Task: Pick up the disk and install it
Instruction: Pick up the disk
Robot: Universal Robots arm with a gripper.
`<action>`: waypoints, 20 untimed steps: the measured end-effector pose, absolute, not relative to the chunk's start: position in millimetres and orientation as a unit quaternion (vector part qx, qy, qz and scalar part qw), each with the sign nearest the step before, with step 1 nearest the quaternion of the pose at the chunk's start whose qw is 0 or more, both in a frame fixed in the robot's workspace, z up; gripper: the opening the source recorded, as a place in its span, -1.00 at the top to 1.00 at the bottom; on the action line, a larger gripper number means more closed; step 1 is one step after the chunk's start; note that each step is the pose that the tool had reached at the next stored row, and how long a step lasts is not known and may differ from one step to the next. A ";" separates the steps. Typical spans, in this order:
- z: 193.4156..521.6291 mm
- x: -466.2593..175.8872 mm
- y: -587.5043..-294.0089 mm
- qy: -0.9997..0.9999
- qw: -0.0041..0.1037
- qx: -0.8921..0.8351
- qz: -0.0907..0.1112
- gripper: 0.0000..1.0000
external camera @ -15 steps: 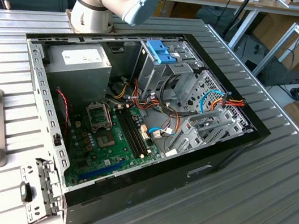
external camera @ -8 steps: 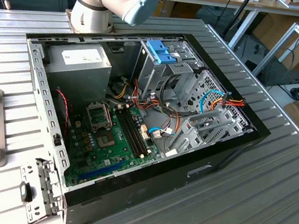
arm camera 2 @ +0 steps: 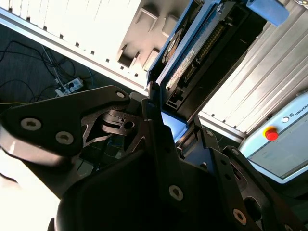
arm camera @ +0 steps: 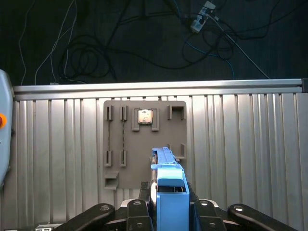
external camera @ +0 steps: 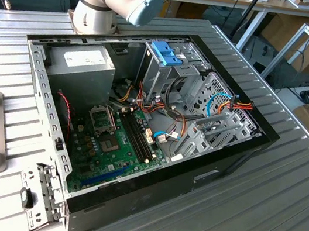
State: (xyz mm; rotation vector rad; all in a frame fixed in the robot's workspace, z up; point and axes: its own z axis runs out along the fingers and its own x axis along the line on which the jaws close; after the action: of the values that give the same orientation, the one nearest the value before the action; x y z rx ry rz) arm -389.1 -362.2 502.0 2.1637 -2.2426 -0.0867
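1. The tool (arm camera: 168, 208) is closed on the disk (arm camera: 167, 175). In the first wrist view I see its black fingers (arm camera: 202, 208) on either side of the drive, clamping it by its broad faces.
2. The disk is seen edge-on, with its blue carrier frame (arm camera: 169, 192) towards the camera. Its long axis runs straight out from the tool, away from the wrist. The second wrist view shows the same thing: the drive stands out from between the jaws, with its label side and connector edge in sight.
3. Beyond the far end of the disk lies the grey fixture plate (arm camera: 139, 159), flat on the ribbed metal worktop (arm camera: 240, 144). The drive points down at the plate's near right part. I judge it is lifted clear, but I cannot tell the gap for certain.
4. The exterior view shows the open computer case (external camera: 230, 158) in the middle of the worktop, and the fixture plate sits well apart on the exterior view's left.
5. The relation that matters is this: the drive cage (external camera: 160, 84), with a blue handle (external camera: 166, 53) on top, stands at the far side of the case. So the held disk is away from the cage, off towards the exterior view's left.
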 end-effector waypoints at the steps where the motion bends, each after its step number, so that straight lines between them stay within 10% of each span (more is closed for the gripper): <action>1: 502.0 -388.8 -362.2 -0.719 0.012 0.694 -0.028 0.26; 20: 502.0 -385.2 -362.2 -0.719 0.012 0.694 -0.028 0.26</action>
State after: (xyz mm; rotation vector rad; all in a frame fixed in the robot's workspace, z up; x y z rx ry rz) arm -385.2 -362.2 502.0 2.1636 -2.2426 -0.0866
